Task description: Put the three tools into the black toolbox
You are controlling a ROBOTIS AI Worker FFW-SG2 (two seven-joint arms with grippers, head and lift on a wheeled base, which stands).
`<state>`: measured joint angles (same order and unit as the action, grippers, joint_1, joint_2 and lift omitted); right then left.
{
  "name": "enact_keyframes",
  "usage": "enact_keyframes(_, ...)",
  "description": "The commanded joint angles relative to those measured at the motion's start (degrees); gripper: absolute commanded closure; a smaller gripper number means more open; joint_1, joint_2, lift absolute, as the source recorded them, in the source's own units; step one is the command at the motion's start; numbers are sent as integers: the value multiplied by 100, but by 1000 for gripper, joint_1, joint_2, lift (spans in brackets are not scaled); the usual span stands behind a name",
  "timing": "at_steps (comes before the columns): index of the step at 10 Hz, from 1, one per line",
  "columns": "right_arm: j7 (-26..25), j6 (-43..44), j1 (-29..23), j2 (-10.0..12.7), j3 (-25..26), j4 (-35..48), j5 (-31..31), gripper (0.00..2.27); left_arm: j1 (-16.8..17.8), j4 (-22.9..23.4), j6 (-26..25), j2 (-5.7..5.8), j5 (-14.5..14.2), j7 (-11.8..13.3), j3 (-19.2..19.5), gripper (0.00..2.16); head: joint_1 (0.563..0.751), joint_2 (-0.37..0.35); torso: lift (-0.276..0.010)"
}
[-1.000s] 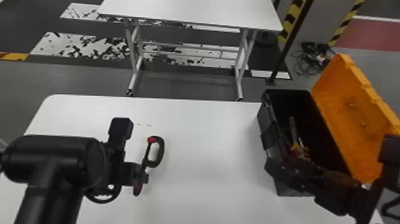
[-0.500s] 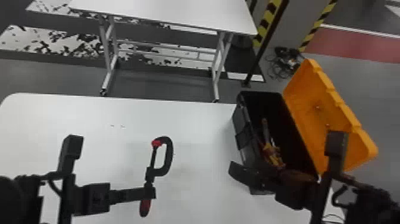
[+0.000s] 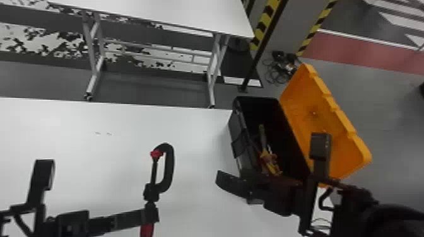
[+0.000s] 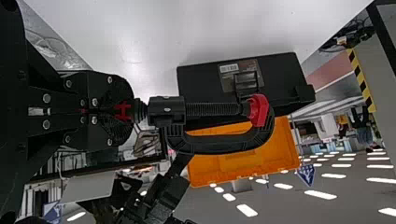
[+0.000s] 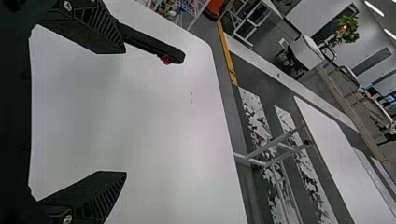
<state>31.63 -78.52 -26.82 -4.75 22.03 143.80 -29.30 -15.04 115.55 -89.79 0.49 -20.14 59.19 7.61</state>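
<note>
My left gripper (image 3: 150,214) is shut on the red handle of the black C-clamp (image 3: 169,168), above the table left of the black toolbox (image 3: 239,138). In the left wrist view my left gripper (image 4: 133,111) grips the clamp (image 4: 219,145), whose red tip points away from the fingers; beyond stands the toolbox (image 4: 280,77). Pliers (image 3: 268,159) with yellow and red handles lie inside the box. My right gripper (image 3: 233,186) is over the box's near left corner; in the right wrist view the right gripper (image 5: 125,112) stands open, nothing between its fingers.
The orange lid (image 3: 328,126) is tipped back on the toolbox's right side. The toolbox stands on the white table (image 3: 94,164). Behind are a second white table (image 3: 157,12), a dark pole (image 3: 265,44) and cables (image 3: 277,71) on the floor. My right arm partly covers the box's near end.
The head view has turned to the right. Measured against the toolbox, my left gripper and the clamp have come closer to it, and my right gripper has shifted left.
</note>
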Motion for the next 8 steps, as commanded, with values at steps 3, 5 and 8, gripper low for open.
enact_keyframes(3, -113, -177, 133, 18, -577, -116, -5, 73, -8, 65, -24, -5, 213, -136, -480, 2142, 695, -279, -51)
enact_keyframes(5, -219, -547, 318, 18, -964, -98, 74, 76, 36, 38, -24, 4, 573, -373, -805, 2142, 695, -259, -51)
enact_keyframes(8, -280, -547, 397, 9, -1684, -177, 636, 70, 36, 47, -24, 30, 582, -364, -884, 2142, 695, -207, -51)
